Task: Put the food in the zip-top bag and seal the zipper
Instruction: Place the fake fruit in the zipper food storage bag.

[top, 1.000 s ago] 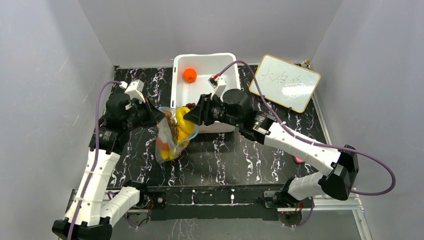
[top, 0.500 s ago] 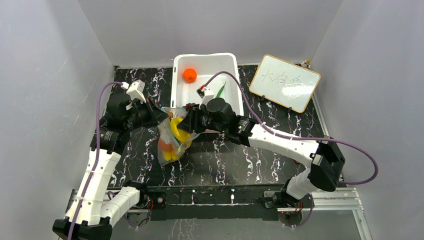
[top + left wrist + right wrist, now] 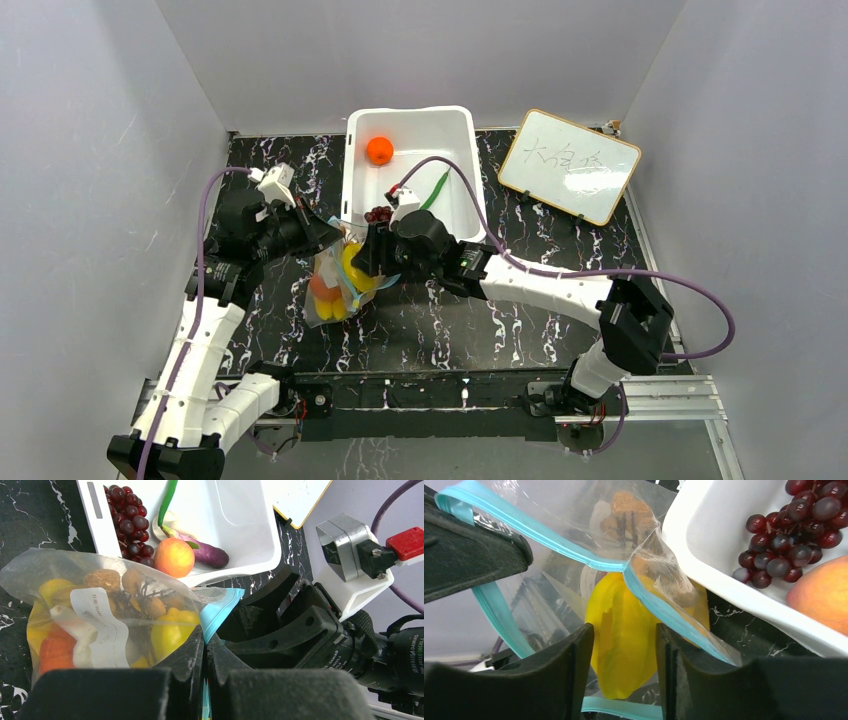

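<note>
Right gripper [image 3: 362, 252] has swung left and nearer over the last second, off the tub's front wall and down to the bag's mouth; its elbow has drawn inward.

Nearest the arm bases, the zip-top bag [image 3: 330, 285] hangs over the marbled table [image 3: 450, 320], holding orange, yellow and brown pieces. The left gripper [image 3: 205, 650] is clenched on the bag's mouth edge, with the teal zipper [image 3: 220, 607] pinched between its fingers. The mouth stands open.

In the right wrist view, the right gripper's fingers [image 3: 574, 655] flank a yellow pepper [image 3: 624, 610] lying half inside the mouth. Whether they clamp it or have let go cannot be told.

Just beyond the bag, the white tub [image 3: 455, 125] holds dark red grapes [image 3: 127, 522] at its near corner, beside a peach-coloured fruit [image 3: 174, 557], a purple aubergine [image 3: 210, 556] and a green pod [image 3: 437, 188]. An orange [image 3: 379, 150] sits at its far end. To the far right lies a whiteboard [image 3: 568, 165].
</note>
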You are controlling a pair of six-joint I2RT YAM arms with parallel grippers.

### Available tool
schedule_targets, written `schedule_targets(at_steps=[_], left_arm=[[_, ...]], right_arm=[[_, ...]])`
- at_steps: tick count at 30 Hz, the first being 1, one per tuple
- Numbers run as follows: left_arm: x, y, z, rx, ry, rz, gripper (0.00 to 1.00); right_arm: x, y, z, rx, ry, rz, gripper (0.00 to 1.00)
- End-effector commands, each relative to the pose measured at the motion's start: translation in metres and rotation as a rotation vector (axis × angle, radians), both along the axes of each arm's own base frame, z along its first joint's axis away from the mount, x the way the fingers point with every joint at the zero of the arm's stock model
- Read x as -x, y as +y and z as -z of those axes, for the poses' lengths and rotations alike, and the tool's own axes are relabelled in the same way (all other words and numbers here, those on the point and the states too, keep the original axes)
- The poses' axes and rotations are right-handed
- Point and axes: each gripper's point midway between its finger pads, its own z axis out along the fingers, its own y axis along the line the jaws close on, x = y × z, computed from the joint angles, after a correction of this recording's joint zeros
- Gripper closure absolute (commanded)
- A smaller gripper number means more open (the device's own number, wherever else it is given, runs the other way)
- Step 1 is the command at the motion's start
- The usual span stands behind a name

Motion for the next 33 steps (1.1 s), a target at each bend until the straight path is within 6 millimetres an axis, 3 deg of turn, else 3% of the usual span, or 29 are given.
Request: schedule_targets(at_steps=[1, 4, 7, 11, 14, 19, 24, 29, 33], left_arm=[[0.002, -0.008, -0.022, 0.046, -0.077, 0.039, 1.0], [0.002, -0.008, -0.021, 0.045, -0.075, 0.041, 1.0], [0.003, -0.011, -0.024, 0.055, -0.076, 0.059, 1.0], [0.003, -0.012, -0.025, 0.055, -0.076, 0.073, 1.0], [0.004, -0.015, -0.023, 0.063, -0.067, 0.092, 1.0], [0.008, -0.022, -0.025, 0.083, -0.05, 0.142, 1.0], [0.011, -0.023, -0.019, 0.078, -0.035, 0.156, 1.0], [0.013, -0.025, -0.022, 0.086, -0.04, 0.177, 1.0], [0.015, -0.025, -0.021, 0.081, -0.04, 0.181, 1.0]], right_arm=[[-0.003, 0.002, -0.035, -0.026, -0.122, -0.029, 0.48], [0.004, -0.006, -0.047, 0.017, -0.218, -0.104, 0.32], [0.015, -0.017, -0.059, 0.053, -0.332, -0.193, 0.24], [0.035, -0.032, -0.078, 0.096, -0.494, -0.346, 0.22], [0.055, -0.043, -0.08, 0.13, -0.626, -0.495, 0.22], [0.075, -0.06, -0.062, 0.205, -0.801, -0.675, 0.24], [0.071, -0.067, -0.033, 0.316, -0.895, -0.75, 0.35], [0.065, -0.06, -0.016, 0.335, -0.928, -0.766, 0.51], [0.062, -0.051, -0.014, 0.312, -0.977, -0.768, 0.52]])
